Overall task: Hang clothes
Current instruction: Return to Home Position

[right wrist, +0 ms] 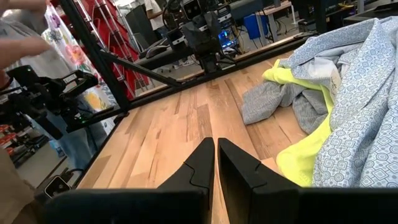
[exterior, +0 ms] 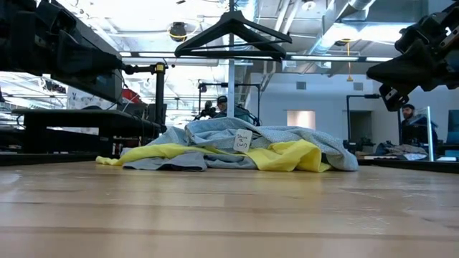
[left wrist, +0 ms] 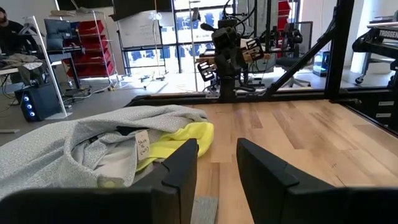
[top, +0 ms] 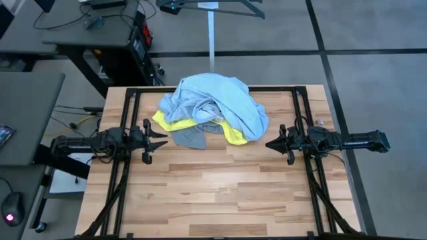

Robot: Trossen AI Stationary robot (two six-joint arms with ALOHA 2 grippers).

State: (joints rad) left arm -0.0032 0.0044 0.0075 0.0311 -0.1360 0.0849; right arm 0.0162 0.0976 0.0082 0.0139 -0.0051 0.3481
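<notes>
The clothes lie in one heap on the far middle of the wooden table: a pale light-blue shirt (top: 220,100) on top, a neon-yellow T-shirt (top: 232,133) under it, a grey T-shirt (top: 189,137) at the near edge. My left gripper (top: 163,139) hovers level at the table's left, open, its fingers (left wrist: 186,163) apart with nothing between. My right gripper (top: 269,143) hovers level at the right, shut, close beside the heap's right side. A black hanger (exterior: 231,34) hangs behind the table.
A black frame (top: 213,89) runs round the table's edges. Bare wood (top: 220,193) spreads over the table's near half. A desk (top: 73,33) with equipment stands beyond the far left corner. A person's blurred hand (right wrist: 25,43) shows in the right wrist view.
</notes>
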